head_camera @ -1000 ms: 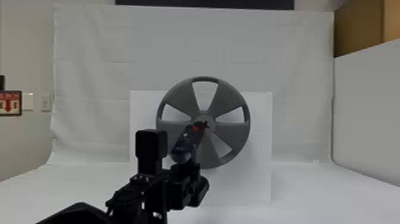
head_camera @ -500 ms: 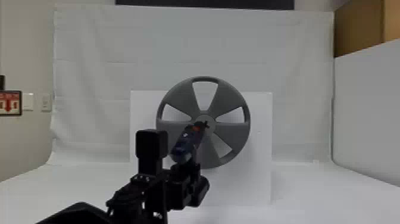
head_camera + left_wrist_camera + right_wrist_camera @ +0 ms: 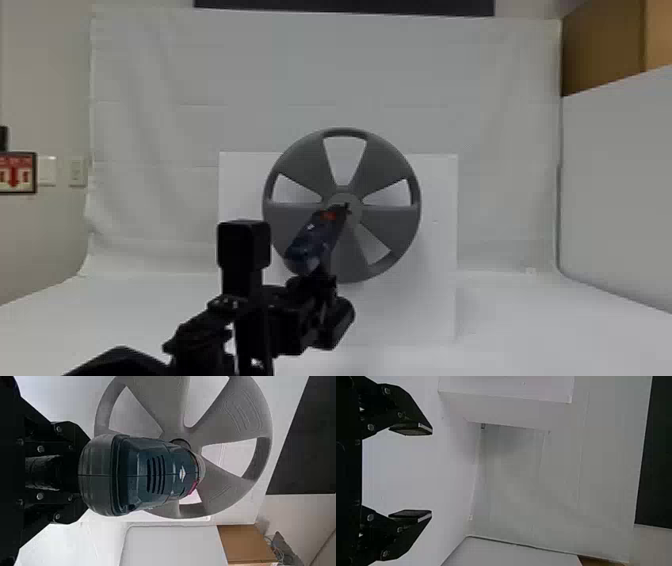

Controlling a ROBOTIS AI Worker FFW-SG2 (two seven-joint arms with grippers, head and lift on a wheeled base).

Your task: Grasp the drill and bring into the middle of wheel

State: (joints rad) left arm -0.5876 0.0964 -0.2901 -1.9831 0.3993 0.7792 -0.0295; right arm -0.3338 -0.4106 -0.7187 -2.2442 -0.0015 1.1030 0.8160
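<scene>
In the head view, can see on the wall [image 3: 52, 100] at far left one sign [image 3: 31, 172] in dark frame. Shows on whitish ground a red arrow [image 3: 14, 177], pointing straight down, with small reddish shapes at both sides. Bears above a red band [image 3: 15, 161] with pale print, too blurred for reading. In the left wrist view, can find on the drill [image 3: 134, 475] a small whitish diamond-like mark [image 3: 182, 473]. Cannot read there any word or number.

This looks like a lab, with a white backdrop [image 3: 325, 65] and side panel [image 3: 620, 175].
</scene>
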